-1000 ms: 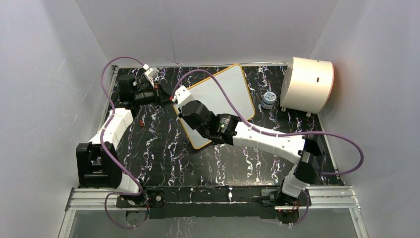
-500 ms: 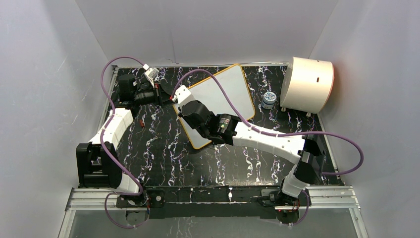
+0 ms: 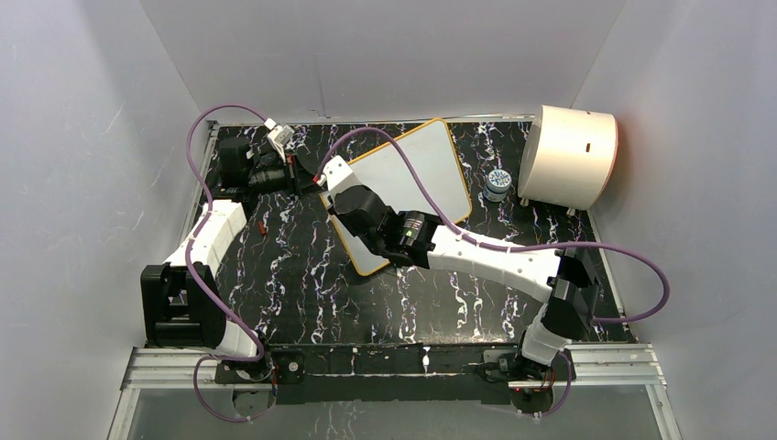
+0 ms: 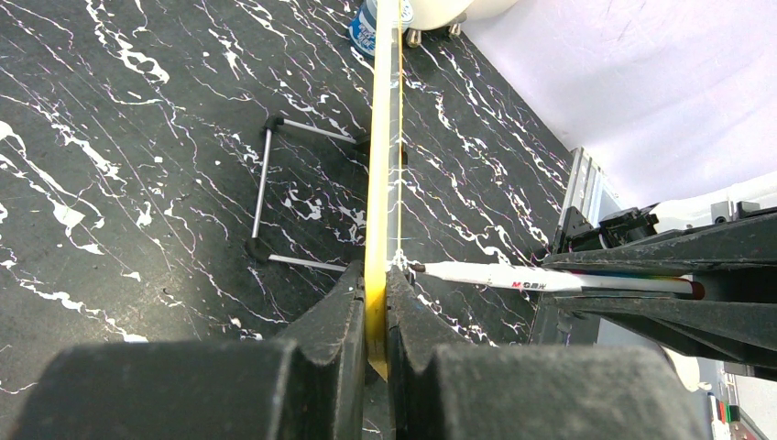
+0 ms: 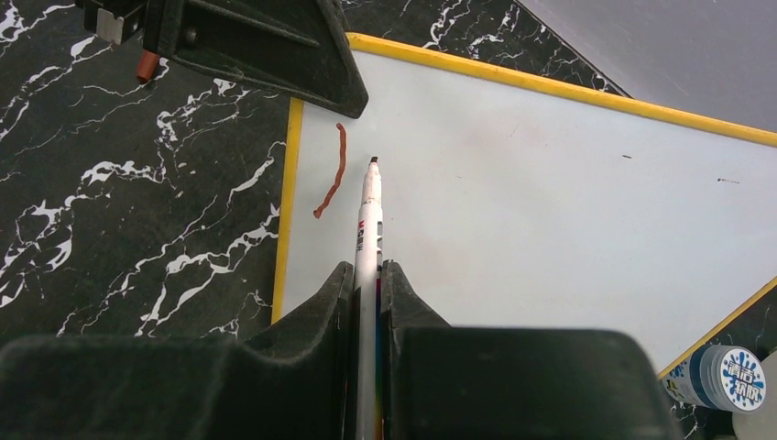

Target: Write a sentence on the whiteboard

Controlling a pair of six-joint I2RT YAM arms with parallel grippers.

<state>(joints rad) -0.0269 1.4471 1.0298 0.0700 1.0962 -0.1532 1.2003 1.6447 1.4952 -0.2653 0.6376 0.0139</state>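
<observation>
**Item 1.** Left claw [image 4: 377, 284]: closed on the near-left edge of the board, pinching its rim. I read it as the brace.

**Item 2.** Flat rectangular white whiteboard with rounded corners and a thin orange-yellow rim [image 3: 417, 165]: it sits on the black marbled bench [image 3: 302, 275], far of centre, turned at a slant. A thin wire stand [image 4: 264, 188] shows behind it.

**Item 3.** The sentence [image 5: 332, 174]: only 1 dark red wavy stroke so far, close to the left rim. My judgement is that the task has barely begun.

**Item 4.** Slim white marker pen with printed barrel [image 5: 369, 229]: its dark tip lies just right of that stroke. In the left wrist view it appears to meet the board face.

**Item 5.** Right claw [image 5: 368, 268]: clamped shut on the marker barrel.

**Item 6.** Small blue-labelled jar [image 3: 497, 183] and cream half-cylinder drum [image 3: 568, 156]: both right of the board, well apart from the work.

**Handling note.** I would keep the pen pressure light and even, and hold the left pinch firm so the board cannot skate. Each stroke should start clear of the last, and the letters should run rightward into the blank white.

**Change note.** Against 1 second ago, the right forearm has eased slightly leftward. The board and left arm are unchanged.
</observation>
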